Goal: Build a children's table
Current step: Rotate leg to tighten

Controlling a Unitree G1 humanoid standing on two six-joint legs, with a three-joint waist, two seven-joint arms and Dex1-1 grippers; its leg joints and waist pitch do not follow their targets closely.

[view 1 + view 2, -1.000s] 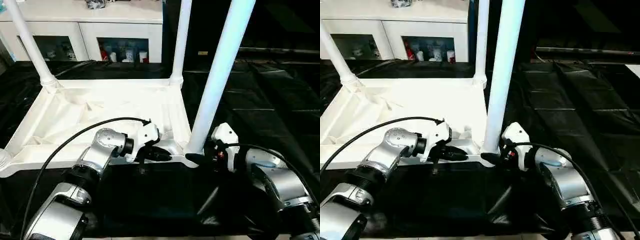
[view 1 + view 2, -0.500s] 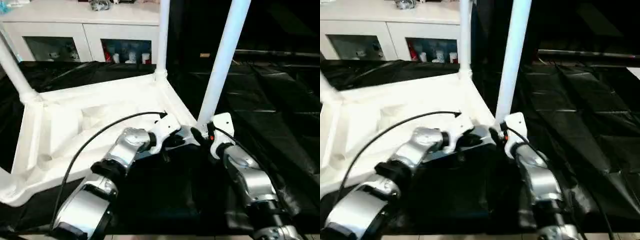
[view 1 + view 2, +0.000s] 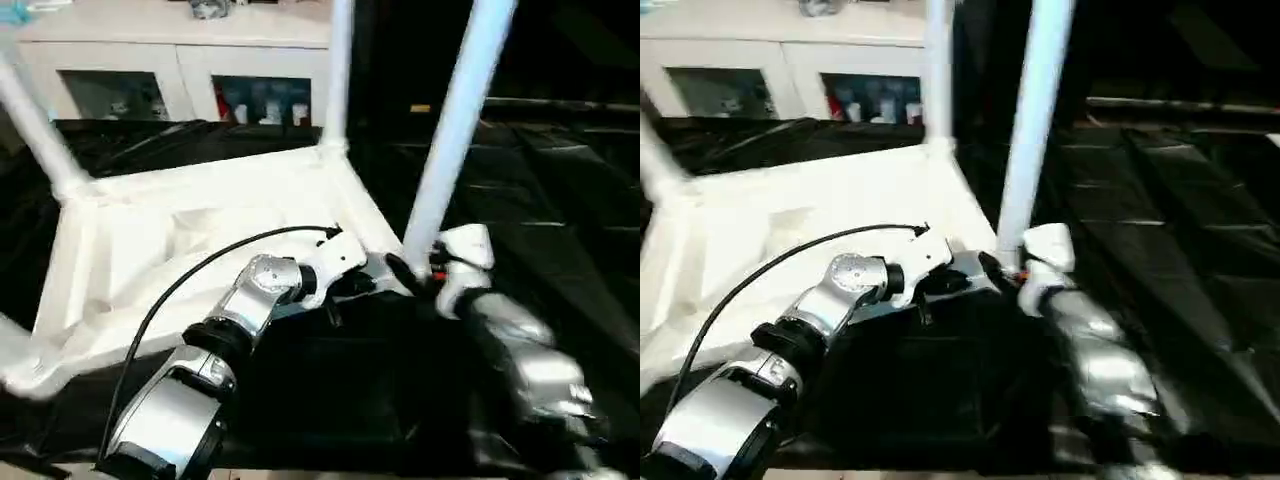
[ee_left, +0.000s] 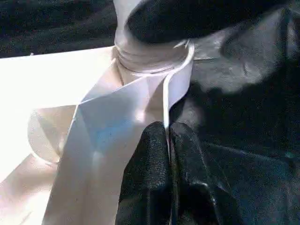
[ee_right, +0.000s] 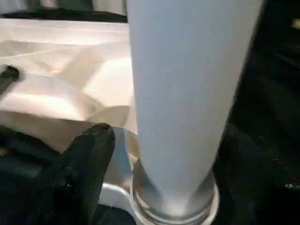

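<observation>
The children's table lies upside down, its white tabletop [image 3: 200,220] ribbed side up. White legs stand in the corner sockets: one at the near right [image 3: 450,150], one at the far right [image 3: 338,70], one at the far left [image 3: 35,120]. My left gripper [image 3: 365,285] is shut on the thin raised rim [image 4: 165,89] just beside the near right socket. My right gripper [image 3: 410,272] is at the foot of the near right leg [image 5: 187,93]. It is open, with the leg between its fingers, and one finger [image 5: 91,159] stands slightly off the leg.
A white cabinet [image 3: 180,50] with glass doors stands behind the table. Black sheeting [image 3: 560,200] covers the surface to the right and in front. My silver forearms cross the near side.
The tabletop has turned, its near right corner going farther from me with both grippers at it. My right arm is blurred with movement now. The left gripper's hold is unchanged.
</observation>
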